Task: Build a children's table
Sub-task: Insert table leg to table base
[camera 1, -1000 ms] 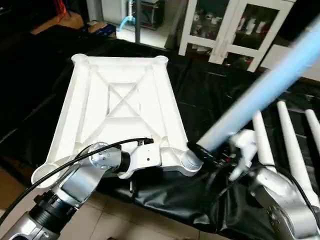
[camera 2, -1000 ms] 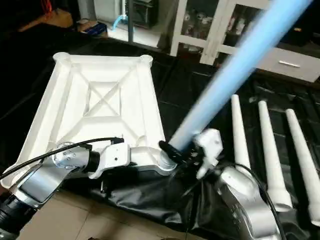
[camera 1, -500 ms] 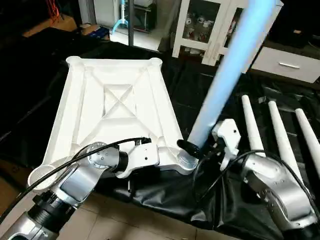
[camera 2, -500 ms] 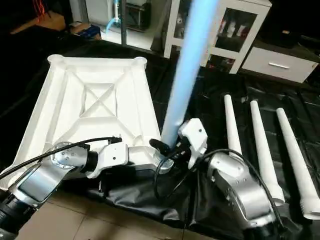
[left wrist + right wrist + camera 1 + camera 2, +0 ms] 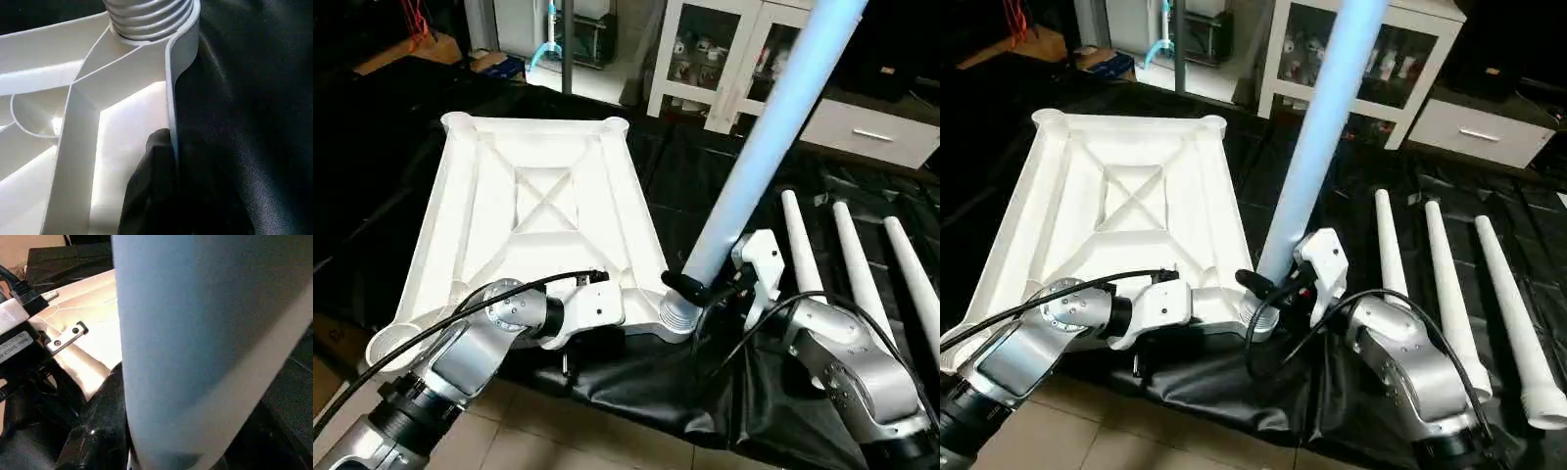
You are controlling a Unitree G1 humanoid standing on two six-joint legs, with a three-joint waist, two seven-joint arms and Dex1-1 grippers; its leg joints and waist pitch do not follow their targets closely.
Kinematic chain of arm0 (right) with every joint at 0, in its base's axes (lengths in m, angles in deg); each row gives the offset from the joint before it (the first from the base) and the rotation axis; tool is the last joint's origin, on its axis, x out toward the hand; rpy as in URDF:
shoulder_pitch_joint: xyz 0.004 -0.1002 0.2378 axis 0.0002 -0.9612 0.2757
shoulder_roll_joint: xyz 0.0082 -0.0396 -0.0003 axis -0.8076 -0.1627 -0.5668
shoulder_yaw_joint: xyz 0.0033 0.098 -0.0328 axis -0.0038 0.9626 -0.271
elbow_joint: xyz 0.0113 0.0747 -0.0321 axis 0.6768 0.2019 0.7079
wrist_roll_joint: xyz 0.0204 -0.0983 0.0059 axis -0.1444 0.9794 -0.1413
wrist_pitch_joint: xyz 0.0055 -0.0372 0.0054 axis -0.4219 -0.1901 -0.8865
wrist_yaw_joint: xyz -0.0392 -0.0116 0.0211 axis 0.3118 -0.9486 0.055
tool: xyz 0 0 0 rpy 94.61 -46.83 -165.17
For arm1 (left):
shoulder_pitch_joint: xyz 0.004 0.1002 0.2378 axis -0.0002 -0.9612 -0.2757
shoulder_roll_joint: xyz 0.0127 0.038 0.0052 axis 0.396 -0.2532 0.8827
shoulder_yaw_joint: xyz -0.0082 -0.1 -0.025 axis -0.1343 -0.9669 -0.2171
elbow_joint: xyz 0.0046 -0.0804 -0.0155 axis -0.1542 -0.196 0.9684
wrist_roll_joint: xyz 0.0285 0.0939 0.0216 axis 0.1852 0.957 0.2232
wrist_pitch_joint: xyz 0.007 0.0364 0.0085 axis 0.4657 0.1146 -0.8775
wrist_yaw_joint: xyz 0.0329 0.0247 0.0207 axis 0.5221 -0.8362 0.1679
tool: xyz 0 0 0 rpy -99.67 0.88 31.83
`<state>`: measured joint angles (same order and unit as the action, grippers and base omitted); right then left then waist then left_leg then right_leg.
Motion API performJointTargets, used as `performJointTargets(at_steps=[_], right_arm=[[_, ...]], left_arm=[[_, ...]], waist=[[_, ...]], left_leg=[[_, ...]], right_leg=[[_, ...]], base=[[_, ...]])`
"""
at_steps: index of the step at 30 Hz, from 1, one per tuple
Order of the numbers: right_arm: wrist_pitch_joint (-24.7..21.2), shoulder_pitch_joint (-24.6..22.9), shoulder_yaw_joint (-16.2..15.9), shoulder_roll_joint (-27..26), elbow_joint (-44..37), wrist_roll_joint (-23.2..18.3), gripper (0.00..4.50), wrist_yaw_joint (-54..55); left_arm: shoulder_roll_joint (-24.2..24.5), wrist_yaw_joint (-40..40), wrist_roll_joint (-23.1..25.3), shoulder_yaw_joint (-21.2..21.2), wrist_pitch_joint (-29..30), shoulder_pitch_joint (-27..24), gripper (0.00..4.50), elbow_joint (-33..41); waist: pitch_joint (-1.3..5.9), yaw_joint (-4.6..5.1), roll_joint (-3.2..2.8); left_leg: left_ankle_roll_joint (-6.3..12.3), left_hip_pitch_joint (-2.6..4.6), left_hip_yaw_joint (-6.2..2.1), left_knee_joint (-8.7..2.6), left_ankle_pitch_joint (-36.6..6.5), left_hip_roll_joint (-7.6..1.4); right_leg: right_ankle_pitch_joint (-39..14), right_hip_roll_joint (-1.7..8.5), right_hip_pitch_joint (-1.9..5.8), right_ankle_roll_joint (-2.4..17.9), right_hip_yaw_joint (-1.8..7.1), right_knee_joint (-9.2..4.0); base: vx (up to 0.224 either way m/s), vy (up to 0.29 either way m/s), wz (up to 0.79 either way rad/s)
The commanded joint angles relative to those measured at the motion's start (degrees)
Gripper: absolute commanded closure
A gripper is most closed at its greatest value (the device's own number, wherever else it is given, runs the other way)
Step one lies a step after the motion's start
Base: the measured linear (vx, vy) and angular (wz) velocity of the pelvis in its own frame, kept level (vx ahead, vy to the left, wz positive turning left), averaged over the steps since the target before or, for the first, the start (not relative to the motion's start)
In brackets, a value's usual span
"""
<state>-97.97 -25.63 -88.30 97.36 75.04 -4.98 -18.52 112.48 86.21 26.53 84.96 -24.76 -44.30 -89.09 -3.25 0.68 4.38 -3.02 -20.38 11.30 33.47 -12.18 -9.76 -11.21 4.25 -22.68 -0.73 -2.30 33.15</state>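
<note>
Clenched on the near rim of the white plastic rectangular table top (image 5: 543, 211), the left gripper (image 5: 597, 294) pinches that edge between its black fingers (image 5: 156, 191). That top lies underside up, its X-shaped ribs showing, on a tabletop draped in black sheeting (image 5: 705, 186). Across from it, the right gripper (image 5: 710, 289) grasps a long white tapered tube leg (image 5: 769, 142) low down; the leg leans up and away, its threaded end sitting at the top's near right corner socket (image 5: 677, 315). Three more white tapered legs (image 5: 1449, 294) lie side by side on the sheeting to the right.
</note>
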Motion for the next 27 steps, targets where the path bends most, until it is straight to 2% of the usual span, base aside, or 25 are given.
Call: performJointTargets(at_steps=[1, 5, 8, 10, 16, 19, 22, 25, 26, 27], right_arm=[[-6.4, -2.4, 1.6, 2.3, 11.4, 5.0, 2.66, 3.9], [-6.5, -1.5, 0.7, 2.2, 12.3, 5.5, 2.66, 3.9], [-6.8, -1.5, 0.7, 2.0, 11.7, 5.2, 2.66, 4.1], [-7.0, -1.7, 0.8, 1.8, 11.1, 5.0, 2.66, 4.5], [-7.5, -2.8, 2.6, 0.1, 10.6, 4.6, 2.66, 8.3], [-7.5, -2.4, 3.2, -1.0, 11.6, 5.5, 2.66, 11.5], [-7.2, -0.8, 4.5, -3.8, 13.3, 7.3, 2.66, 17.6], [-6.8, 2.0, 6.1, -7.8, 17.1, 10.3, 2.66, 27.2], [-6.8, 2.2, 6.1, -8.0, 17.4, 10.4, 2.66, 27.7], [-6.9, 4.2, 6.1, -9.5, 20.8, 12.7, 2.66, 32.9]], left_arm=[[0.7, 0.9, -0.1, 1.0, -0.7, -1.6, 4.50, -1.3], [0.5, 1.0, 0.0, 1.0, -0.7, -1.5, 4.50, -1.4], [0.5, 0.7, 0.2, 1.0, -0.5, -1.6, 4.50, -1.2], [0.5, 0.5, 0.4, 0.9, -0.2, -1.7, 4.50, -1.1], [-1.0, -2.3, 0.9, -0.2, 2.1, -0.8, 4.50, -2.1], [-2.3, -4.3, 1.0, -1.4, 5.3, 0.4, 4.50, -3.0], [-4.9, -6.9, 0.2, -3.4, 9.3, 2.2, 4.50, -3.3], [-8.8, -11.5, 0.1, -5.6, 15.6, 5.5, 4.50, -4.7], [-9.1, -11.7, 0.2, -5.8, 15.8, 5.7, 4.50, -4.8], [-11.2, -14.7, 0.7, -6.8, 18.2, 7.8, 4.50, -6.3]], waist=[[0.59, 0.34, -0.65], [0.44, 0.51, -0.63], [0.39, 0.65, -0.39], [0.38, 0.60, -0.47], [0.12, 0.77, -0.51], [0.03, 1.07, -0.72], [0.07, 1.60, -0.84], [0.24, 2.26, -1.21], [0.06, 2.48, -1.20], [-0.03, 2.73, -1.26]], left_leg=[[-2.62, 0.60, -3.02, -5.98, -27.5, -4.01], [-2.78, 0.75, -3.13, -5.98, -28.9, -3.98], [-2.73, 0.75, -3.29, -5.98, -29.9, -3.94], [-2.68, 0.81, -3.29, -5.98, -29.9, -3.95], [-2.98, 0.92, -3.52, -6.03, -31.9, -3.85], [-3.50, 1.21, -3.96, -6.04, -34.5, -3.67], [-4.08, 0.74, -4.49, -6.55, -35.6, -3.60], [-4.68, 0.43, -5.20, -7.05, -36.5, -3.51], [-4.77, 0.58, -5.01, -7.07, -36.6, -3.43], [-4.84, 1.04, -4.91, -6.84, -37.5, -3.26]], right_leg=[[-31.9, 4.21, -0.54, 5.2, 2.91, -5.58], [-33.8, 4.30, -0.80, 4.8, 2.90, -5.86], [-36.0, 4.38, -0.90, 3.9, 2.84, -6.09], [-36.2, 4.41, -1.03, 3.7, 2.91, -6.15], [-39.5, 4.40, -1.40, 2.7, 2.77, -6.52], [-41.9, 4.34, -1.53, 1.7, 2.25, -6.95], [-40.4, 4.34, -0.82, 1.8, 1.68, -6.93], [-34.0, 4.42, -0.03, 3.7, 1.24, -6.61], [-33.5, 4.37, -0.43, 4.0, 1.35, -6.75], [-33.6, 4.17, -0.86, 4.2, 1.10, -7.02]], base=[[0.000, 0.000, 0.00], [0.000, 0.000, 0.00], [0.000, 0.000, 0.00], [0.000, 0.000, 0.00], [0.000, 0.000, 0.00], [0.000, 0.000, 0.00], [0.000, 0.000, 0.00], [0.000, 0.000, 0.00], [0.000, 0.000, 0.00], [-0.052, 0.027, -0.02]])
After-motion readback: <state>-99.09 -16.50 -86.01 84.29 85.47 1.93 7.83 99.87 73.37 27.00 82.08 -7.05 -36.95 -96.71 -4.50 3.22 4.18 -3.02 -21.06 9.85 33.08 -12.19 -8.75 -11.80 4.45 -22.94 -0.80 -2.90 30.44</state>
